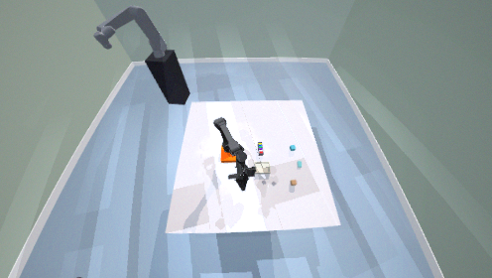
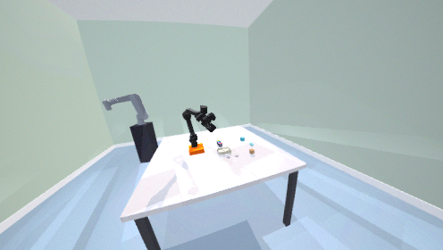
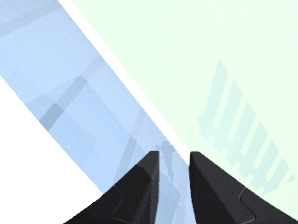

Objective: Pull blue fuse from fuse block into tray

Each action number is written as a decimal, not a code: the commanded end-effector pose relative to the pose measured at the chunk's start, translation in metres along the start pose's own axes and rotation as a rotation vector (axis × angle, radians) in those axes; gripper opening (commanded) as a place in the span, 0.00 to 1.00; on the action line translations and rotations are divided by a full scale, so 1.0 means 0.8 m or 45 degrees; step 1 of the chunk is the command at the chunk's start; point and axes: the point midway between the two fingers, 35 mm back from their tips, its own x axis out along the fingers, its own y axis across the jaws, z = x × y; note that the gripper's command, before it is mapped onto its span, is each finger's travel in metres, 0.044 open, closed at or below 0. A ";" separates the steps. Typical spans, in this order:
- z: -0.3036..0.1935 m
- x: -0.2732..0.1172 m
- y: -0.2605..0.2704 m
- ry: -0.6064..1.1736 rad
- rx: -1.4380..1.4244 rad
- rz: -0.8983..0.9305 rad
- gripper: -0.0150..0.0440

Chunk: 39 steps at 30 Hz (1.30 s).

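Arm (image 1: 229,141) stands on its orange base (image 1: 226,155), left of middle on the white table (image 1: 208,199). It is folded over toward the tray side, with the gripper (image 2: 213,128) held high above the table top and tilted down, as the exterior view shows. From the top view the gripper (image 1: 243,186) sits just left of the tray (image 1: 263,168), apart from it.

Fingers are drawn nearly together with only a narrow slit between them. Nothing is pinched; through the slit the wrist view shows only blue floor and the pale wall.

Fuse block (image 1: 260,147) sits right of the base, just behind the tray, with its row of coloured fuses in place. The blue fuse is too small to pick out on its own in either wide view; nothing blue shows in the tray or at the gripper. The block (image 2: 219,143) and tray (image 2: 223,151) lie close together, well below the gripper.

Three small cubes lie further right, well clear of the arm: a blue one (image 1: 293,147), a teal one (image 1: 299,164) and a tan one (image 1: 293,183).

A grey arm (image 1: 131,25) on a dark pedestal (image 1: 169,76) stands off the table's far left corner.
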 end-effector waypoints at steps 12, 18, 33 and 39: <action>0.065 -0.096 0.297 -0.012 -0.047 0.886 0.36; 0.054 -0.180 0.395 0.094 -0.157 1.194 0.36; -0.076 -0.417 0.516 0.567 -0.656 1.582 0.36; -0.079 -0.419 0.517 0.572 -0.662 1.583 0.36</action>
